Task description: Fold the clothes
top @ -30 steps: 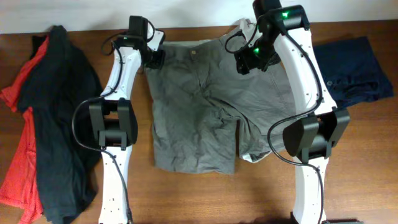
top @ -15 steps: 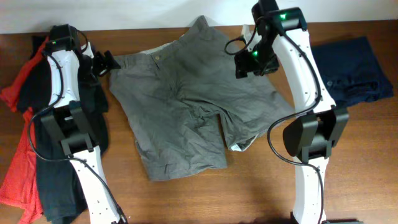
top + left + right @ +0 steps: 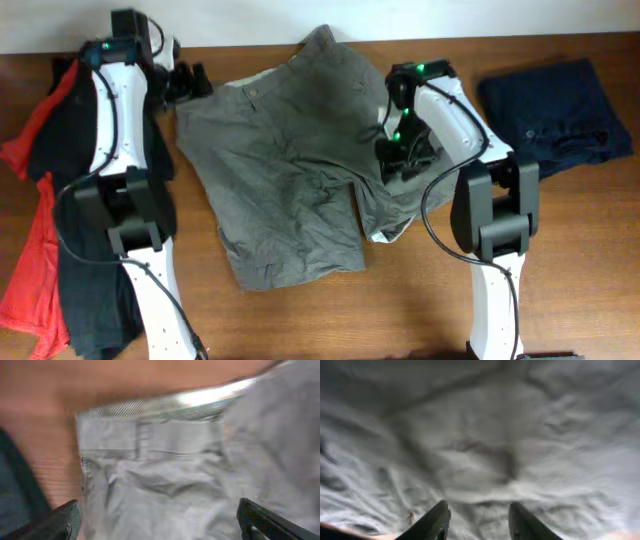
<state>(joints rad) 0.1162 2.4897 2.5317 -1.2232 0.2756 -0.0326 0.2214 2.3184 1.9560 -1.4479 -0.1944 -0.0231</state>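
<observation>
The grey-brown shorts [image 3: 280, 170] lie crumpled across the middle of the table, waistband toward the back left. My left gripper [image 3: 190, 82] hovers by the waistband's left corner, wide open and holding nothing. In the left wrist view the waistband [image 3: 150, 440] lies ahead of that gripper [image 3: 160, 527]. My right gripper [image 3: 400, 160] is down on the shorts' right leg. In the right wrist view this gripper [image 3: 480, 522] is half narrowed, with a ridge of the cloth [image 3: 480, 435] between its two fingers, which still stand apart.
A black garment [image 3: 100, 200] and a red one [image 3: 25, 260] are heaped along the left side under the left arm. A navy garment [image 3: 555, 110] lies at the back right. The table's back edge meets a white wall just behind the shorts.
The left gripper dragged the waistband to the left, then let go and opened wide. The right gripper came down from the back of the shorts onto the right leg, its jaws narrowing.
</observation>
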